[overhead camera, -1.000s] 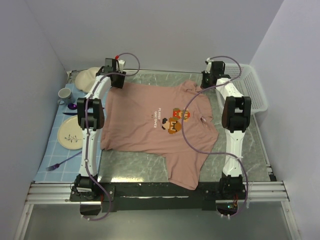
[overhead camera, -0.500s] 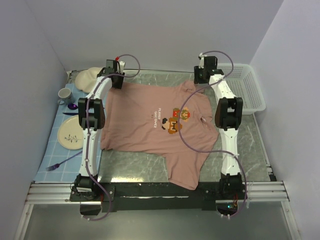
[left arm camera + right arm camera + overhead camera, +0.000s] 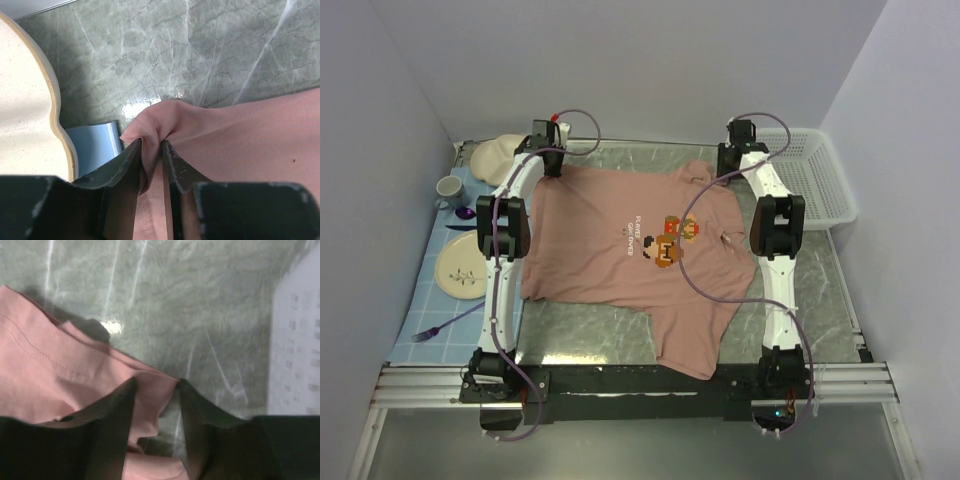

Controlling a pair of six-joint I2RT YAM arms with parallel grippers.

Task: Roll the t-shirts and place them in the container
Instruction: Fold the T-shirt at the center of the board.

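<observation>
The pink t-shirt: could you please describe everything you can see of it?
The dusty-pink t-shirt looks like soft cotton and lies spread on the marbled table, its small pixel-art print facing up, lightly wrinkled, one sleeve toward the near edge. The left gripper pinches a far corner fold; the right gripper stands open around another far edge.

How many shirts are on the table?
1. The pink shirt lies spread print-up across the table. None shows in the basket; one underneath the shirt would be hidden.
</observation>
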